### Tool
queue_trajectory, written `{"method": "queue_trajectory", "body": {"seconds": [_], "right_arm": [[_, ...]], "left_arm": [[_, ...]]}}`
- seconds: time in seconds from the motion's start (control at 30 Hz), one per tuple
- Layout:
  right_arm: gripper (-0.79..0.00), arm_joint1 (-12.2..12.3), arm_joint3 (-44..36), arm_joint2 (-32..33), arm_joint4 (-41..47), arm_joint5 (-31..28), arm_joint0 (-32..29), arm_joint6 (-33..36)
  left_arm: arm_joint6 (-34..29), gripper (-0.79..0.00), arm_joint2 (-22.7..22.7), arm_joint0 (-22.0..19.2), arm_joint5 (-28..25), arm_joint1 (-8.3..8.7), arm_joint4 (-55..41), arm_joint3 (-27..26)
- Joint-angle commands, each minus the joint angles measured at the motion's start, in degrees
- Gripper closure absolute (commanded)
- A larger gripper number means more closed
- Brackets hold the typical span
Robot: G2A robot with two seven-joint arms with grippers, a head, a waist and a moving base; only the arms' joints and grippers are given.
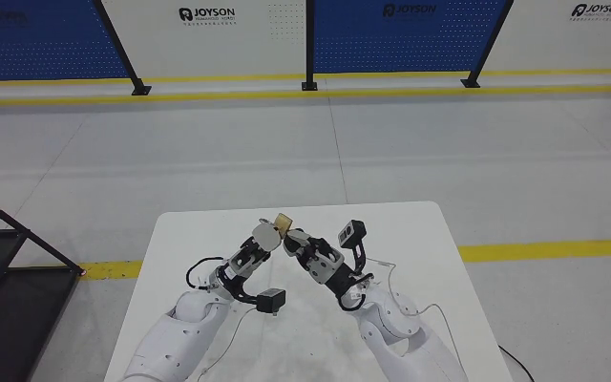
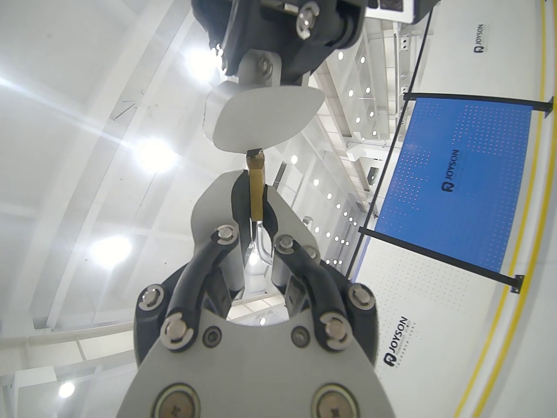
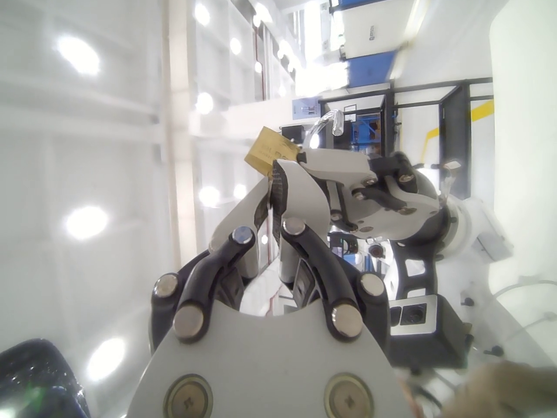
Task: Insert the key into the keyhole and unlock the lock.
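A small brass padlock (image 1: 280, 224) hangs above the white table where the two arms meet. My left gripper (image 2: 253, 187) is shut on the padlock (image 2: 256, 189), seen edge-on, with the silver shackle (image 2: 261, 243) lying back between its fingers. My right gripper (image 3: 275, 178) faces it, shut on the key (image 2: 254, 152). The key shows as a small dark piece between the fingertips, touching the padlock's end; the rest is hidden. In the right wrist view the padlock (image 3: 269, 150) is just past my fingertips, and one end of the shackle (image 3: 328, 121) looks free of the body.
The white table (image 1: 410, 239) lies under both arms, which are raised off it. A black metal frame (image 1: 29, 250) stands at the table's left side. Grey floor with yellow lines and blue-and-white barrier panels (image 1: 401, 33) lie beyond.
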Motion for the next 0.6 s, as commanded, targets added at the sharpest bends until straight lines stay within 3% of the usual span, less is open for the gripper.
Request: {"method": "queue_trajectory", "body": {"seconds": [0.0,0.1,0.33,0.57], "right_arm": [[0.000,0.0,0.0,0.0,-0.2,-0.2,0.0,0.0],[0.000,0.1,-0.1,0.1,-0.5,-0.5,-0.2,-0.2],[0.000,0.1,0.0,0.1,-1.0,-0.4,0.0,-0.7],[0.000,0.0,2.4,0.3,-3.3,4.6,2.2,-4.5]], "left_arm": [[0.0,-0.650,0.0,0.0,0.0,0.00,0.0,0.0],[0.0,-0.785,0.0,0.0,0.0,0.00,0.0,0.0],[0.0,-0.785,0.0,0.0,0.0,0.00,0.0,0.0],[-0.5,-0.785,-0.3,0.3,-0.8,0.07,0.1,0.1]]}}
